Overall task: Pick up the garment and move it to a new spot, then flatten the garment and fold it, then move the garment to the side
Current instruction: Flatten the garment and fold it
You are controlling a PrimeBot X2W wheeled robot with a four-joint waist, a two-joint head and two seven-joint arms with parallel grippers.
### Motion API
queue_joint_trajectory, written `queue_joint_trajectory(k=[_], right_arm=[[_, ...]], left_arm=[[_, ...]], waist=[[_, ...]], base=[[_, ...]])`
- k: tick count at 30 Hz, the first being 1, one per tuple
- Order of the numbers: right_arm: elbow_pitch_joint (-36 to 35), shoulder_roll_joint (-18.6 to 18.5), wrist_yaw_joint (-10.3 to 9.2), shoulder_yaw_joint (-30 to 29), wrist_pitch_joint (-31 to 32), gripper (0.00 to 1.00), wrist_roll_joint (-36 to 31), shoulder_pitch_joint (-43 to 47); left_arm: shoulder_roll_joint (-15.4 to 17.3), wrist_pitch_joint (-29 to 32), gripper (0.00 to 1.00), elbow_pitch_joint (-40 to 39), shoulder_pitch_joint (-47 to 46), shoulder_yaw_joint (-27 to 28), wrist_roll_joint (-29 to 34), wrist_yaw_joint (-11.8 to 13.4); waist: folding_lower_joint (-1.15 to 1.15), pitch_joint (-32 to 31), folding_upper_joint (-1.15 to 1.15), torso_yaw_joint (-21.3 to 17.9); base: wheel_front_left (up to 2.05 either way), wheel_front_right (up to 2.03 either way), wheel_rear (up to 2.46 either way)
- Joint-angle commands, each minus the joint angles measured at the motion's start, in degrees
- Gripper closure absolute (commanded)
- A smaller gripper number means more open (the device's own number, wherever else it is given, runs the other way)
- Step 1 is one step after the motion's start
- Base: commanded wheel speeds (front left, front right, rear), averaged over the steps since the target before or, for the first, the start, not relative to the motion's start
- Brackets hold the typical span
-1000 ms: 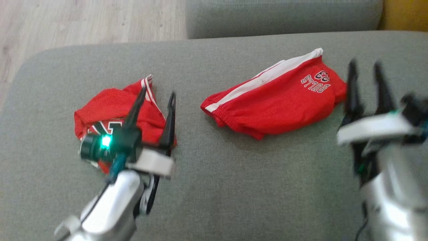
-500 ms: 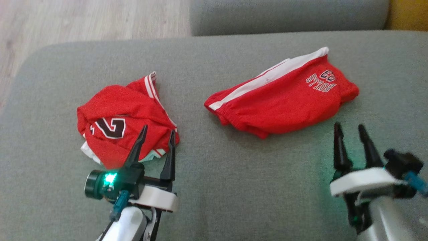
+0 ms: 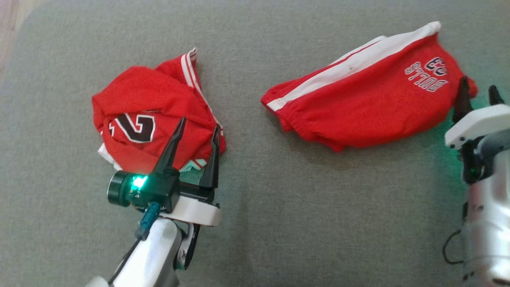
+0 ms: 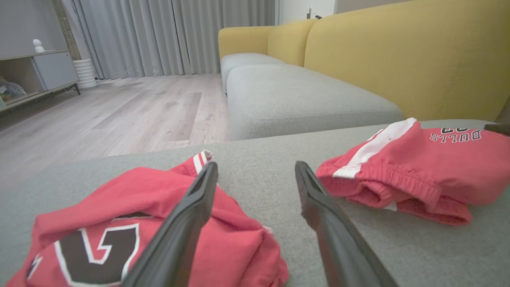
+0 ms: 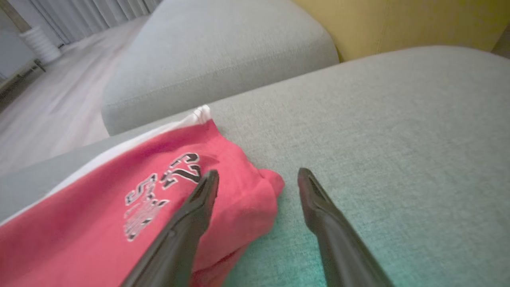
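Red shorts [image 3: 370, 103] lie slantwise, waistband leftward; left gripper [image 3: 200, 122], right gripper [image 3: 478, 83] both spread, empty

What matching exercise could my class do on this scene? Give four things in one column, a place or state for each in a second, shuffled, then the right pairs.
Column one
1. jersey
2. shorts
3. left pincer
4. right pincer

Column two
A. open, at the shorts' lettered end
B. crumpled, a large numeral showing
C. white side stripe, gathered waistband
D. open, at the jersey's edge

Pairs: 1-B, 2-C, 3-D, 4-A
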Motion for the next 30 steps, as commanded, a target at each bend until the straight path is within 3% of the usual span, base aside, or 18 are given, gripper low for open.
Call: queue_joint_trajectory(k=[1,6,14,15,16,23,30], right_arm=[[0.2,-0.7,-0.04,0.3,0.8,0.0,-1.6,-2.9],[8.3,-2.3,-0.04,-2.1,3.9,0.0,-3.8,-7.6],[17.9,-5.0,-0.04,5.2,7.9,0.0,-0.5,-11.7],[18.7,-5.4,-0.04,6.6,8.0,0.37,0.5,-12.1],[19.0,-5.8,-0.04,8.1,7.6,1.0,1.6,-12.4],[17.6,-10.4,-0.04,13.3,0.8,1.0,10.8,-12.4],[19.0,-19.8,-0.04,11.5,-1.9,1.0,15.3,-8.9]], left_arm=[[0.2,-0.4,0.0,-1.3,-2.1,2.7,0.7,-0.3],[-0.8,-0.4,0.0,-0.9,-2.4,4.0,2.0,-1.5],[-1.8,-0.4,0.0,-0.6,-2.9,6.2,3.7,-2.7],[-1.9,-0.4,0.0,-0.6,-2.9,6.4,3.9,-2.8],[-2.0,-0.4,0.0,-0.5,-3.0,6.6,4.2,-3.0],[-2.5,-0.4,0.0,0.3,-2.1,8.1,5.1,-3.6],[-3.0,-0.4,0.0,0.6,-1.6,9.3,5.8,-4.5]], waist=[[-0.02,1.2,0.0,1.0],[-0.02,2.4,0.0,2.0],[-0.02,3.4,0.0,2.3],[-0.02,3.5,0.0,2.3],[-0.02,3.5,0.0,2.2],[-0.02,1.9,0.0,0.7],[-0.02,-0.2,0.0,-0.5]], base=[[0.0,0.0,0.0],[0.0,0.0,0.0],[0.0,0.0,0.0],[0.0,0.0,0.0],[0.0,0.0,0.0],[0.0,0.0,0.0],[0.0,0.0,0.0]])
